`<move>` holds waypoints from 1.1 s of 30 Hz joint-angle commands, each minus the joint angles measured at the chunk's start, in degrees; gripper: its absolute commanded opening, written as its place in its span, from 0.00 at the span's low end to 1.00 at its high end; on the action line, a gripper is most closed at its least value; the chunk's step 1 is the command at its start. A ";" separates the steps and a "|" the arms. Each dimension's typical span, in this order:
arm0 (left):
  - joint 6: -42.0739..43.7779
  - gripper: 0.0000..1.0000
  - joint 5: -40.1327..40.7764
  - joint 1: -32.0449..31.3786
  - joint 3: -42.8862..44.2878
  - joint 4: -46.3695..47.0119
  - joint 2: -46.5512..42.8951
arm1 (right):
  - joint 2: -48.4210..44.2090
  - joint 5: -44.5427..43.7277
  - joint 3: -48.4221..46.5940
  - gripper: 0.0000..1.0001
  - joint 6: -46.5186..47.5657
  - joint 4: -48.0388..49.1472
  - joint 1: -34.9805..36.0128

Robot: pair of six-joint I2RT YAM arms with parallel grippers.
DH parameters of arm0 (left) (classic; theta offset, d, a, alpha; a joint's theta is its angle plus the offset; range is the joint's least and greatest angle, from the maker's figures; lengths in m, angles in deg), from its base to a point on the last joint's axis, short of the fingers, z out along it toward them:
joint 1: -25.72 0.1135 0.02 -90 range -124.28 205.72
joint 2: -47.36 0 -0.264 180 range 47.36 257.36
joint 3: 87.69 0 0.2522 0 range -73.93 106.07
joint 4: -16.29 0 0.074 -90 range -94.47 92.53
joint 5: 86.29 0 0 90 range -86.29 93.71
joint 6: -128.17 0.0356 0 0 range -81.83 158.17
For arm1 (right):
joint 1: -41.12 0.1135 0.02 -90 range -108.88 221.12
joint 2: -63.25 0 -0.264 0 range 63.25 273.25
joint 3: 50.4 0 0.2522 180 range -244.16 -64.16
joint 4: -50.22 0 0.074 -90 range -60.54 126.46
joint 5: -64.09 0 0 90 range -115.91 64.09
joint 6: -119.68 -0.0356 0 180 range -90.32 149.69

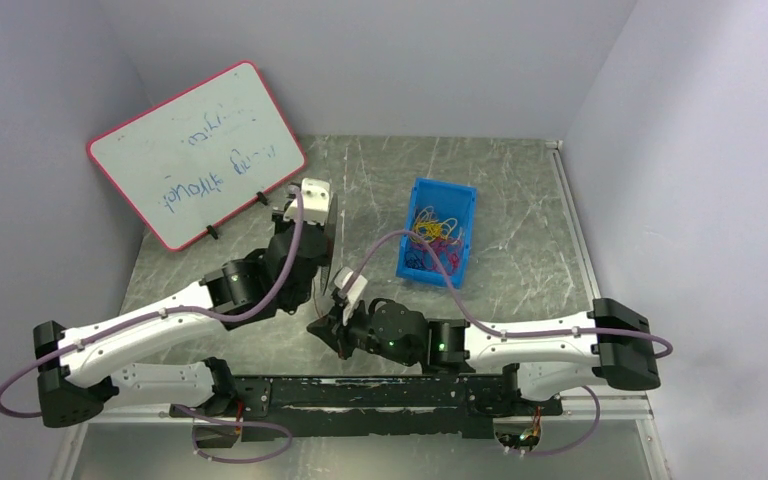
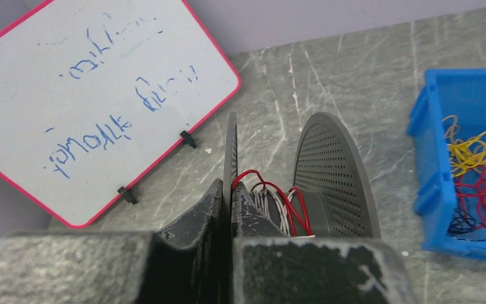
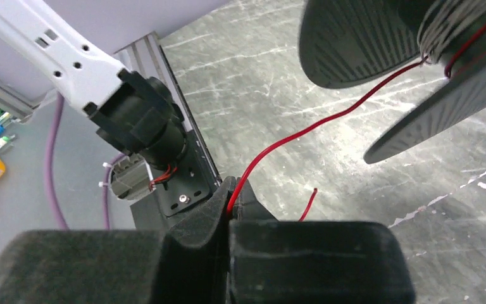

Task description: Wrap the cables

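Observation:
A dark spool (image 2: 335, 171) with perforated flanges is held up above the grey table, with white and red turns on its hub. My left gripper (image 2: 231, 188) is shut on its thin left flange (image 2: 230, 145); in the top view it (image 1: 310, 265) points nearly level over the table. The thin red cable (image 3: 329, 120) runs taut from the spool (image 3: 354, 38) down into my right gripper (image 3: 231, 193), which is shut on it; a short free end (image 3: 310, 202) sticks out beside the fingers. The right gripper (image 1: 322, 330) sits just in front of the spool.
A blue bin (image 1: 438, 232) of yellow, red and blue wires sits right of the spool, also in the left wrist view (image 2: 436, 190). A red-framed whiteboard (image 1: 195, 150) leans at the back left. The left arm's base joint (image 3: 139, 126) is close to the right gripper.

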 commanded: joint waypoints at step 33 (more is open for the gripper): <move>-2.98 0.07 -17.53 -0.67 -7.50 -6.13 -0.08 | -8.45 -9.51 -17.70 0.00 24.22 -25.94 -15.30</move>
